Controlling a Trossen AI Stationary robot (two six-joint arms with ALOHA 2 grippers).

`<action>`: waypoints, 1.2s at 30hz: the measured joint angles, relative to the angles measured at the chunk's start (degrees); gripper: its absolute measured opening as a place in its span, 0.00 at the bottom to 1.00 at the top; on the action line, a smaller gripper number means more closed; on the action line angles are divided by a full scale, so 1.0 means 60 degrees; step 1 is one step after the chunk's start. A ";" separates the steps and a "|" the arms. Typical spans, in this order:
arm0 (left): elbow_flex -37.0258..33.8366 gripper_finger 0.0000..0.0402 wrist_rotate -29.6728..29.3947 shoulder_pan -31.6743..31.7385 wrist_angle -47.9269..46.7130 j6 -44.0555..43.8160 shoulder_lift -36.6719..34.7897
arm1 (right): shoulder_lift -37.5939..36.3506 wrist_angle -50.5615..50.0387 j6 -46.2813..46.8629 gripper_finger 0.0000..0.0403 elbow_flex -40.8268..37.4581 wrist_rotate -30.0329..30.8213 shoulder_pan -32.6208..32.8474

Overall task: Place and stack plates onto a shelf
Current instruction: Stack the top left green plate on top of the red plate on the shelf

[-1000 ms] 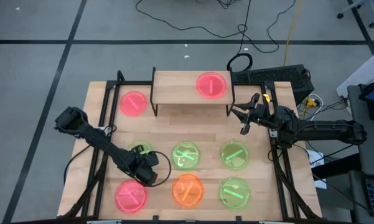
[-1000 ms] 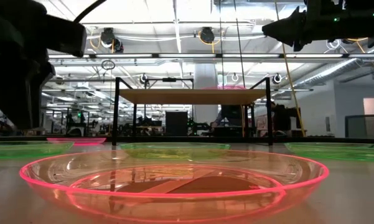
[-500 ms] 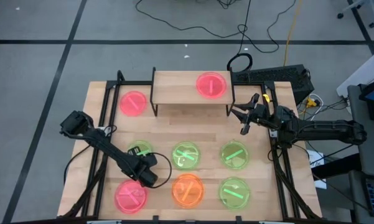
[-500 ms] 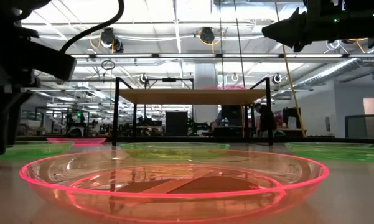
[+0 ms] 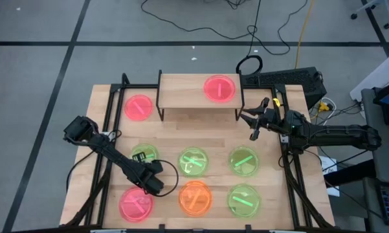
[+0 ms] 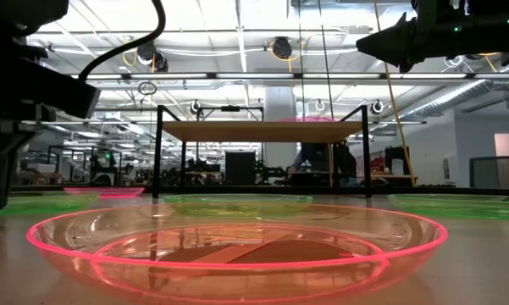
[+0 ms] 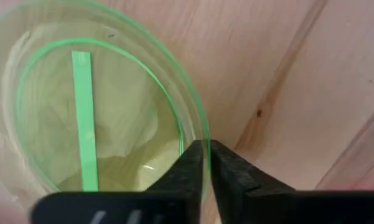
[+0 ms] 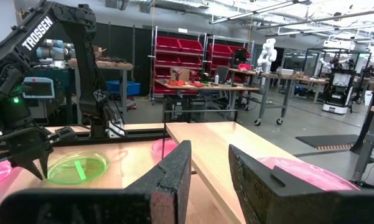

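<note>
The shelf (image 5: pixel 188 92) stands at the table's far middle and bears one pink plate (image 5: pixel 220 88). Another pink plate (image 5: pixel 139 107) lies on the table left of it. Four green plates (image 5: pixel 193 162) (image 5: pixel 244 160) (image 5: pixel 244 200), an orange one (image 5: pixel 195 197) and a pink one (image 5: pixel 136 204) lie nearer. My left gripper (image 5: pixel 150 173) is shut on the rim of the left green plate (image 5: pixel 143 155). My right gripper (image 5: pixel 252 123) hovers open just right of the shelf, with nothing between its fingers. My left gripper (image 7: pixel 206 155) pinches the green plate's rim (image 7: pixel 202 134) on its near side, one finger inside the plate and one outside. The fingers slant down from the table's near side. The plate looks flat on the table.
Black frame rails (image 5: pixel 107 129) run along both sides of the table. The shelf's black legs (image 6: pixel 157 152) stand between the plates and the far edge. Bare wood (image 5: pixel 200 129) lies between the shelf and the row of green plates.
My left arm has come down and its gripper has settled at the near rim of the left green plate. The plate has stayed in place. My right arm has kept still.
</note>
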 joint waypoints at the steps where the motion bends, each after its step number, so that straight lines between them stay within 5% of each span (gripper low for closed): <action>1: -0.0001 0.03 0.0005 0.0000 -0.0019 -0.0003 -0.0044 | 0.0000 0.0000 0.0000 0.23 0.0000 0.0000 0.0000; 10: 0.1195 0.01 -0.0473 0.0025 -0.1073 0.0616 -0.0231 | 0.0000 -0.0007 0.0000 0.23 0.0000 0.0000 0.0000; 20: 0.3919 0.00 -0.3047 0.0341 -0.2593 0.2352 -0.0234 | 0.0000 -0.0011 0.0000 0.23 0.0000 0.0000 -0.0004; 30: 0.5466 0.00 -0.5297 0.1367 -0.2510 0.6324 -0.0234 | 0.0000 0.0005 -0.0081 0.23 0.0000 0.0011 -0.0004; 36: 0.5502 0.00 -0.5499 0.2717 -0.1168 0.9923 -0.0234 | -0.0029 0.0525 -0.0303 0.23 0.0000 0.0015 -0.0004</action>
